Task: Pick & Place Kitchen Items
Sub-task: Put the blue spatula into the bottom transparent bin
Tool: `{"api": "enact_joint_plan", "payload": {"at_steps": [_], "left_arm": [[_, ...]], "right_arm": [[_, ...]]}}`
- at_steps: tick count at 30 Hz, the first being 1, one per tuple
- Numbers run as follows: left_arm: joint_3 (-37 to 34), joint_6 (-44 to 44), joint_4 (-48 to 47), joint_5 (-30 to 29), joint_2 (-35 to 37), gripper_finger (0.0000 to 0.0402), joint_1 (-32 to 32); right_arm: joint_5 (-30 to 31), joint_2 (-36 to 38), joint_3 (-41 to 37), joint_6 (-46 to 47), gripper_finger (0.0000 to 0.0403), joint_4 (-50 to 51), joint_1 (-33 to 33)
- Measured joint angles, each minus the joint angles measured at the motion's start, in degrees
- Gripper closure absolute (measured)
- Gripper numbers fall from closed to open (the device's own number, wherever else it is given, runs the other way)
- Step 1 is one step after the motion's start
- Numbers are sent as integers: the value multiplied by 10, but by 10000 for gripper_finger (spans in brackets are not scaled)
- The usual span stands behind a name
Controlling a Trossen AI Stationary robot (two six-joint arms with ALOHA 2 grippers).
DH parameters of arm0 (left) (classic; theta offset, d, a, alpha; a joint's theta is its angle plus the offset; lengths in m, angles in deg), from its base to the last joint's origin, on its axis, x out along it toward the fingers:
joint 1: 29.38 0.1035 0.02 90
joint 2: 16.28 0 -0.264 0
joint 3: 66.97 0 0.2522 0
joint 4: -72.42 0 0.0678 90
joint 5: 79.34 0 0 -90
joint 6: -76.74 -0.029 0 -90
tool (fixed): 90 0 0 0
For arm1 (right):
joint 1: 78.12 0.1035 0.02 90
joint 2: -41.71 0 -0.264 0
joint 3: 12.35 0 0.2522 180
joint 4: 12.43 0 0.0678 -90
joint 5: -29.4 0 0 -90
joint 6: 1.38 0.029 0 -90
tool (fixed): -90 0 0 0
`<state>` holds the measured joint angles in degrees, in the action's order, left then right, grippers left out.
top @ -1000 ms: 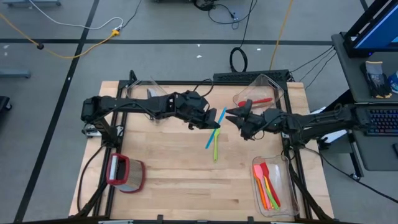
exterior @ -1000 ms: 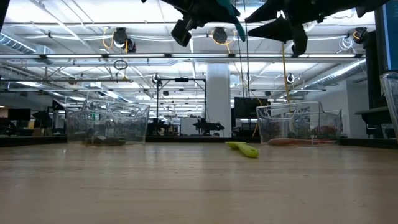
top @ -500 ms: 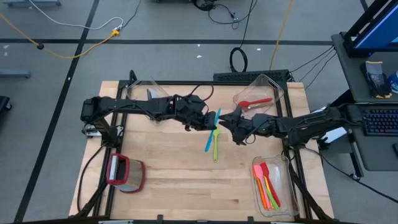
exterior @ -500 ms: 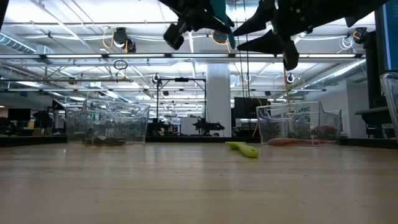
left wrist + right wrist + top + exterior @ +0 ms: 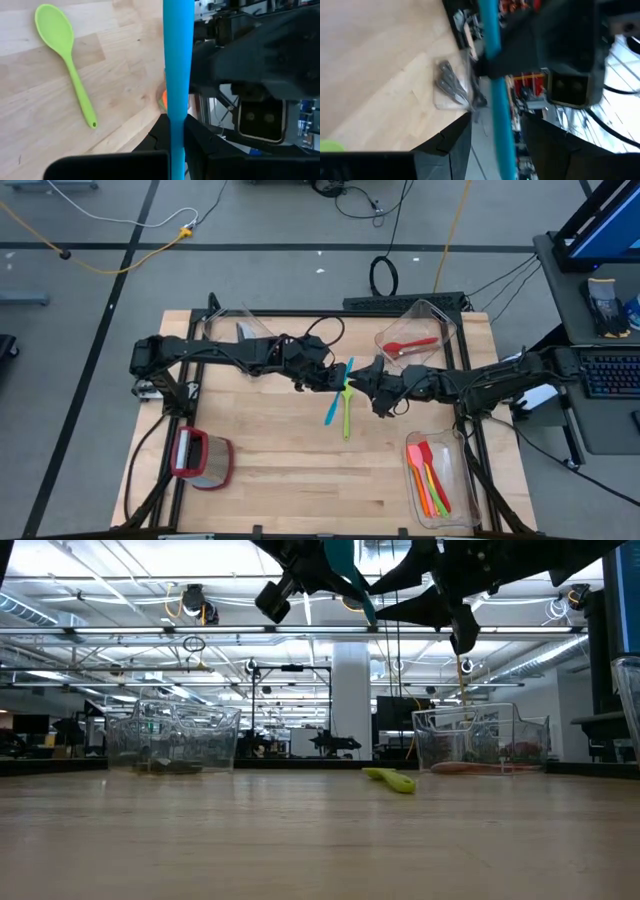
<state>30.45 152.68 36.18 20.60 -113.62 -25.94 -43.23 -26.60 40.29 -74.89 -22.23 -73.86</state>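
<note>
Holding a blue utensil (image 5: pixel 337 389) pinched between the left gripper (image 5: pixel 327 378) fingers (image 5: pixel 200 145), closed tight on its slim handle, well above the middle of the table (image 5: pixel 270 450). Straddling the same blue utensil from the opposite side with the right gripper (image 5: pixel 372 383) fingers (image 5: pixel 452 142), standing wide apart, one on each side of the handle; contact with it not discernible. Reaching in from the left edge with the left arm stretched nearly flat over the table, and from the right edge with the right arm likewise, wrists meeting at mid-table. Lying flat on the wood just under the blue utensil, a green spoon (image 5: pixel 347 412), apart from both sets of fingers. Resting in a clear bin (image 5: pixel 440 328) at the far right corner, a red utensil (image 5: pixel 408 345).
</note>
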Motion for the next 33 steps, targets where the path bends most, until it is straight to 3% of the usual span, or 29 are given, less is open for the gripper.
{"api": "enact_joint_plan", "payload": {"at_steps": [7,13,33], "left_arm": [[0,5,-4,8,-29,389,-6],[0,2,-12,15,-33,389,-12],[0,-20,-4,21,-35,389,-32]], "right_arm": [[-10,-41,16,-6,240,10,-1],[-8,-65,16,-7,271,24,-2],[-11,-67,16,24,313,53,3]]}}
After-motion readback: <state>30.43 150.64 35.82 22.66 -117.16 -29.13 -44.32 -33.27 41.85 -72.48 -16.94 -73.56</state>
